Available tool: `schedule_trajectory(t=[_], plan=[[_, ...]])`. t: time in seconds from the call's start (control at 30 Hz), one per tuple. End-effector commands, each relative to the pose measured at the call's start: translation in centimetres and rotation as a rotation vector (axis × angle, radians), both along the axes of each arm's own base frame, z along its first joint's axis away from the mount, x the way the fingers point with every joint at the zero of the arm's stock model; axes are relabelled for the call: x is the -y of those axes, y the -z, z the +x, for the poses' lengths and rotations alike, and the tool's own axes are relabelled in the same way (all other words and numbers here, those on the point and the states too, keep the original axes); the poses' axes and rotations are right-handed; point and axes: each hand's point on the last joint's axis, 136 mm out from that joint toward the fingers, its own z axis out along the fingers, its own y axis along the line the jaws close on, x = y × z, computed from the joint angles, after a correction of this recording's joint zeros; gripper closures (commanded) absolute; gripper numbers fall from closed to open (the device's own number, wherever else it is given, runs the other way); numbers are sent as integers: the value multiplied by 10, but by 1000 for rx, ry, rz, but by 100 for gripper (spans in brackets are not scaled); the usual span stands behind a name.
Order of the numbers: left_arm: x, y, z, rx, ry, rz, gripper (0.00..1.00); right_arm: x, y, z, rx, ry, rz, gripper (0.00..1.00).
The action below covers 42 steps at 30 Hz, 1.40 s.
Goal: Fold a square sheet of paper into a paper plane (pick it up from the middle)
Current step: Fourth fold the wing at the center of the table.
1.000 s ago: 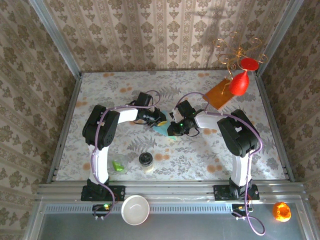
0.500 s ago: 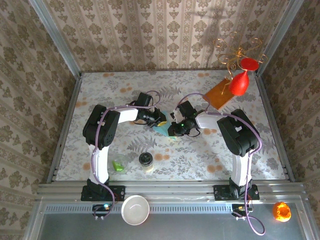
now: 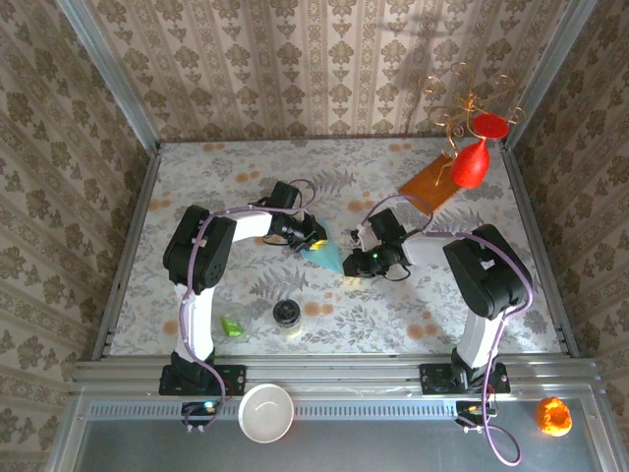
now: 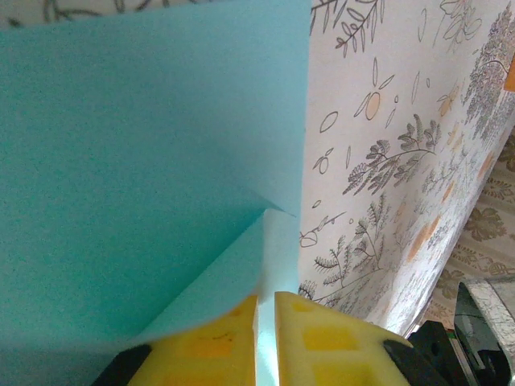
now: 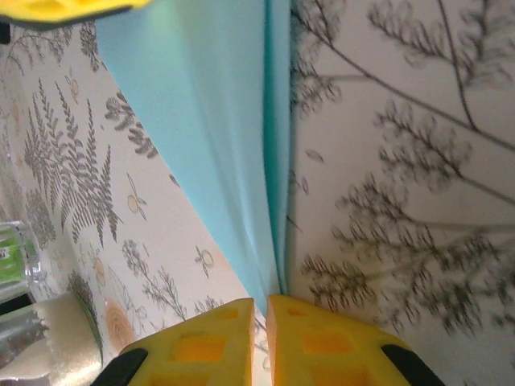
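Likely a robot lab booth, wallpapered walls (image 3: 295, 69), aluminium frame rails (image 3: 334, 375)

Floral table (image 3: 218, 169) bears orange sheet (image 3: 428, 183), a jar (image 3: 287, 317), green piece (image 3: 234, 324).

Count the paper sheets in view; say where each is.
2. The light blue sheet at the middle of the table; the orange-brown sheet at far right, by the red ornament. Others may be hidden.
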Motion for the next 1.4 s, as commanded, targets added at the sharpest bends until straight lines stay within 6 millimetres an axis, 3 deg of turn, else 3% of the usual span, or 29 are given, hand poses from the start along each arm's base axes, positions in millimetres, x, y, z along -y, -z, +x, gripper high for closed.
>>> schedule_trajectory(t=[0.0, 0.1, 0.27, 0.4, 0.57, 0.73, 0.93, 1.2, 1.37], plan=[[-26, 41, -9, -83, -34, 141, 84, 23, 16, -34, -137, 35, -74, 84], [-25, 39, -9, -80, -32, 138, 84, 27, 3, -28, -89, 52, -75, 84], [-21, 37, -8, -73, -25, 127, 84, 16, -37, 0, 43, 92, -9, 83], [-19, 35, -7, -70, -24, 123, 84, 1, -46, 24, 75, 114, 25, 84], [-17, 32, -7, -67, -21, 116, 84, -19, -36, 41, 52, 87, 5, 88], [-15, 29, -6, -61, -19, 111, 84, -28, -18, 44, 17, 61, -23, 90], [-13, 21, -2, -38, -21, 99, 85, -19, 8, 37, -36, 60, -92, 91], [1, -32, 7, 165, 25, 38, 86, 2, 38, 22, -104, 79, -215, 95], [10, -32, -5, 193, 56, 6, 88, 7, 47, 15, -168, 91, -242, 96]])
